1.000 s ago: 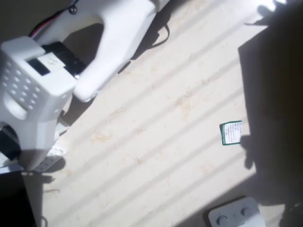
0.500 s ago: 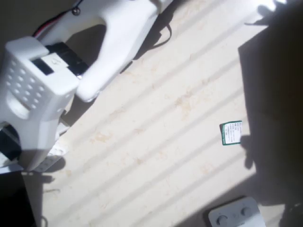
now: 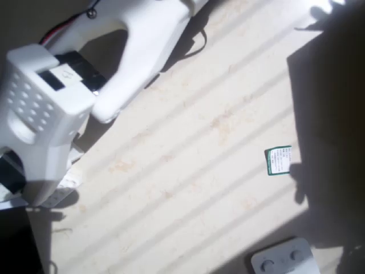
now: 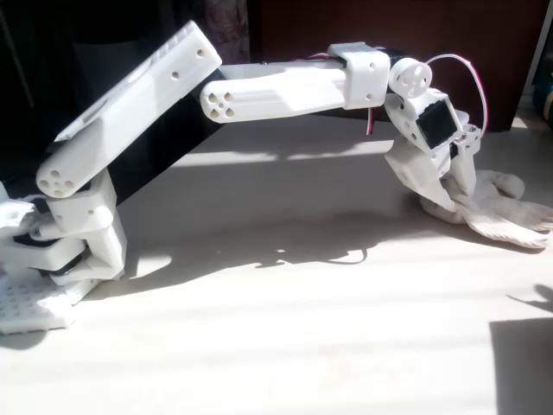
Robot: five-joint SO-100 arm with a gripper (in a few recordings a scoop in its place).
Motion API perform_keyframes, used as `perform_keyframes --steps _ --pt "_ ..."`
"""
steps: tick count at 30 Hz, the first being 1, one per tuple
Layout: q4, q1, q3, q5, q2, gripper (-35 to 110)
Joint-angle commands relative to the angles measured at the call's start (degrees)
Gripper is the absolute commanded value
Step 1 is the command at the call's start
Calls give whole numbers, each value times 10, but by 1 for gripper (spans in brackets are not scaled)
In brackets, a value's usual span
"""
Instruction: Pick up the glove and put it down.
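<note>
In the fixed view the cream glove (image 4: 503, 218) lies crumpled on the table at the far right. My white gripper (image 4: 454, 199) points down onto the glove's left end. Its jaws stand close together with a fold of fabric between them, and the glove still rests on the table. In the overhead view the white arm (image 3: 51, 108) covers the left side, and the gripper's tips and the glove are out of view past the top edge.
A small green-and-white card (image 3: 278, 160) lies on the light table (image 3: 188, 171) at the right. A flat grey device with round buttons (image 3: 284, 260) sits at the bottom edge. The arm's base (image 4: 52, 259) stands at the left of the fixed view.
In the overhead view the arm shifted slightly to the right a second ago and has held still since. The card and the device have not moved.
</note>
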Motion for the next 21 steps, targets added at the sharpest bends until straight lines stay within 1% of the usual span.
perform_keyframes --steps 1,9,15,21 --pt "-1 33 -18 -2 69 0" --pt "12 150 -11 -2 133 0" --pt "106 264 -17 -4 154 0" --pt "142 359 -17 -57 155 0"
